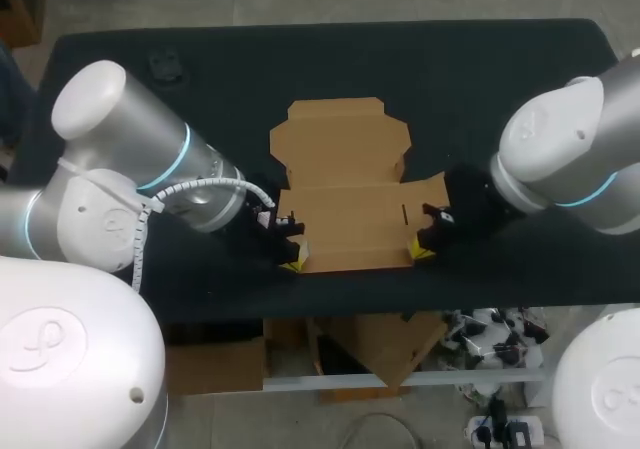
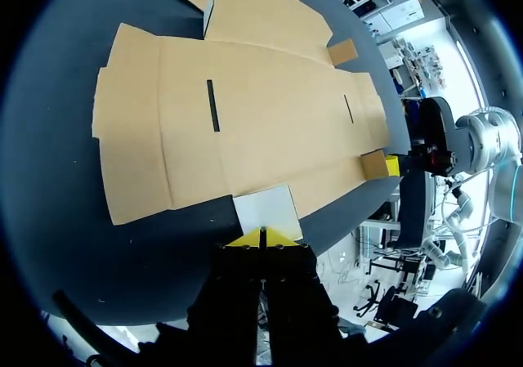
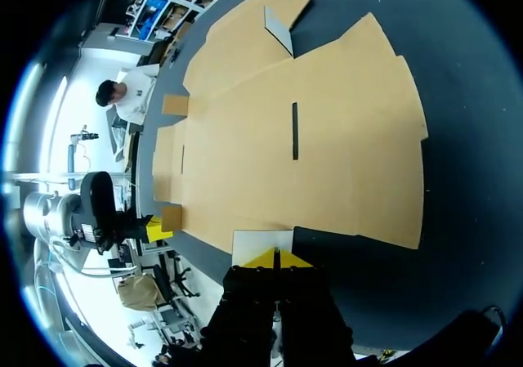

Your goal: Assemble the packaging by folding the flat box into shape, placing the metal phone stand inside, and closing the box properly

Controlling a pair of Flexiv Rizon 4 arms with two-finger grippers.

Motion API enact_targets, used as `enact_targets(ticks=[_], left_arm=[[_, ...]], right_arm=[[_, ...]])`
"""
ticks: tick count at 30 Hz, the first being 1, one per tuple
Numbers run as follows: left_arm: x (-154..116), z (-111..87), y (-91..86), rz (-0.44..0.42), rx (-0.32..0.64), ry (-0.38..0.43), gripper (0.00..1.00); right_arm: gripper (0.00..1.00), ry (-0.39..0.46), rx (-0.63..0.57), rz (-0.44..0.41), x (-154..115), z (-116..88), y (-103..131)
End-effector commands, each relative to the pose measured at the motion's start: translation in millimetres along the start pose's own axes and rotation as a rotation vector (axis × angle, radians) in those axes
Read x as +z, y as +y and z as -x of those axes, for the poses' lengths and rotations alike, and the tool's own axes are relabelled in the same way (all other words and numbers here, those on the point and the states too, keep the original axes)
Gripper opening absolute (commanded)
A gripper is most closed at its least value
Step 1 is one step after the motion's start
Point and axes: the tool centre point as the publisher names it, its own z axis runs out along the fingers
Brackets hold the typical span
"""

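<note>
1. Flat box (image 1: pixel 345 204): brown cardboard, unfolded, lying flat at the middle of the tabletop (image 1: pixel 480 69), with its near edge by the front edge. I see two narrow slots in the middle panel and a notched lid panel on the far side.
2. Left near-corner flap (image 2: pixel 265 212) and right near-corner flap (image 3: pixel 261 243): both lifted, pale faces showing, nipped by my left pincer (image 2: pixel 261 238) and right pincer (image 3: pixel 276 257).
3. Small dark item (image 1: pixel 165 66): far left, well apart from the box. I cannot tell whether it is the stand.

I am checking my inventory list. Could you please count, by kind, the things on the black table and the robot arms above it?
Flat cardboard box: 1
Small dark object, too small to identify: 1
Robot arms: 2 (left arm, right arm)
Total: 4
</note>
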Motion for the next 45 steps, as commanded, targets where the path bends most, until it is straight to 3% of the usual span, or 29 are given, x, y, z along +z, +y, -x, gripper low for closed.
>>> enact_targets(ticks=[1, 24, 45], left_arm=[[4, -4.1, -1.3, -0.002, -0.002, -0.015, 0.00], [11, -12.3, 2.2, -0.004, 0.013, -0.042, 0.00], [22, -6.0, 2.2, -0.012, -0.005, -0.051, 0.00]], right_arm=[[0.00, -0.013, -0.001, -0.001, 3, -4, 0], [0.00, -0.093, -0.010, 0.009, 6, -13, -5], [0.00, -0.141, -0.009, 0.001, 15, -15, -7]])
